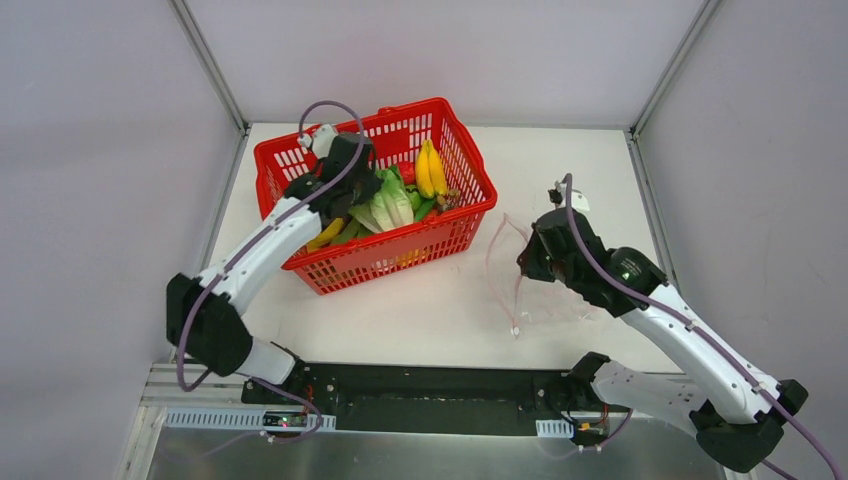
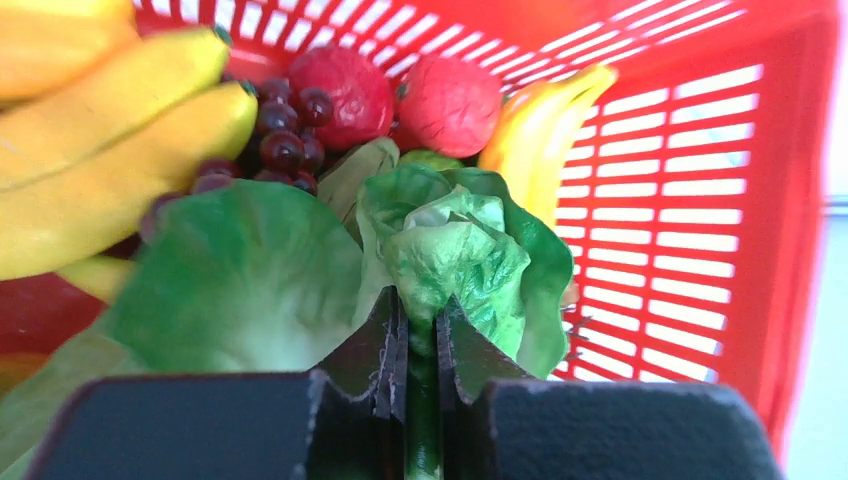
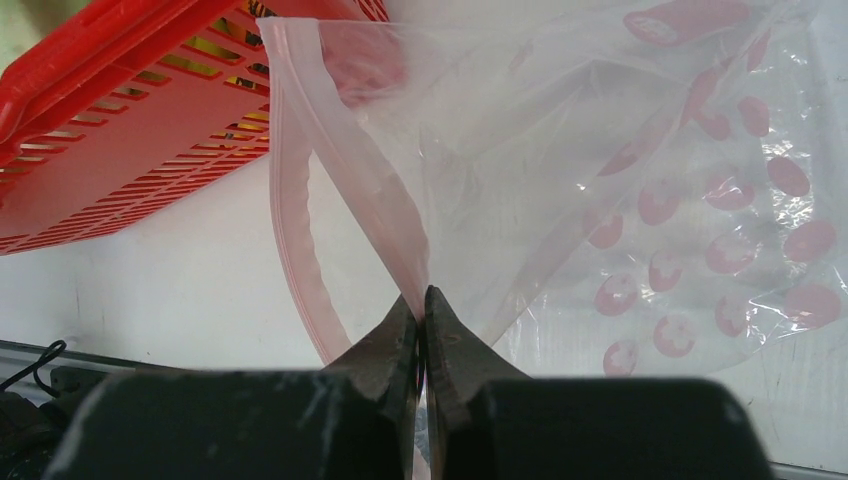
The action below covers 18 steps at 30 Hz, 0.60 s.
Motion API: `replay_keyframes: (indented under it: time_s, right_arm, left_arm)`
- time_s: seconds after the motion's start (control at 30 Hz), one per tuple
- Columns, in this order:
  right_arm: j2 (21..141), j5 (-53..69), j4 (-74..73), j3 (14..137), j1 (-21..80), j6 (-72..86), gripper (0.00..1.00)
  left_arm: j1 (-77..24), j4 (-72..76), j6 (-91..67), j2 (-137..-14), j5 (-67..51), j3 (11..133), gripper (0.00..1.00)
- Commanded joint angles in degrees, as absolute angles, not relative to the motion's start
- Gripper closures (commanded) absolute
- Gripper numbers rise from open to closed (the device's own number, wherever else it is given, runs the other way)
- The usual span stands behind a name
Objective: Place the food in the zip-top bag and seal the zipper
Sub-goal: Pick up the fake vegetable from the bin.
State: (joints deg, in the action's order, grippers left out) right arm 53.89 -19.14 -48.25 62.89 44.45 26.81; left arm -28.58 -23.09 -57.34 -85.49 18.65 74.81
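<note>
Overhead, the red basket (image 1: 290, 150) sat toward 11 o'clock on the desk (image 1: 420, 310), its right corner near the zip-top bag (image 1: 505, 265) at 3 o'clock. Bare desk lay open between them toward 6 o'clock. Left pincer (image 2: 420, 330) was nipped nearly closed on a leaf of the one lettuce (image 2: 455, 250) inside the basket. Also counted there: two banana bunches (image 2: 110, 130), two red fruits (image 2: 345, 90), one grape cluster (image 2: 285, 130). Right pincer (image 3: 422, 320) was pinched tight on the bag's pink zipper (image 3: 350, 170), mouth gaping.
</note>
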Motion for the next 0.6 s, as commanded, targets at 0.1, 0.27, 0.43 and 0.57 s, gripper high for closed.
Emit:
replay_keyframes:
  time_s: [0.1, 0.27, 0.43, 0.57]
  right_arm:
    - [52.0, -19.9, -45.4, 62.5, 44.3, 28.5, 0.94]
    - [51.2, -19.2, -43.3, 61.6, 44.2, 29.8, 0.94]
    - [51.6, -18.8, -42.5, 61.4, 44.2, 31.1, 0.94]
    - [50.8, -19.9, -40.4, 60.2, 44.2, 33.3, 0.94]
  left_arm:
    - [-30.5, -20.6, -48.7, -70.8, 28.0, 74.8, 1.0]
    - [-33.9, -20.5, -45.8, -64.9, 33.5, 74.8, 1.0]
    - [-36.7, -20.0, -43.9, -62.0, 35.4, 75.9, 1.0]
    - [-42.0, -17.3, -43.3, -59.9, 36.8, 76.3, 1.0]
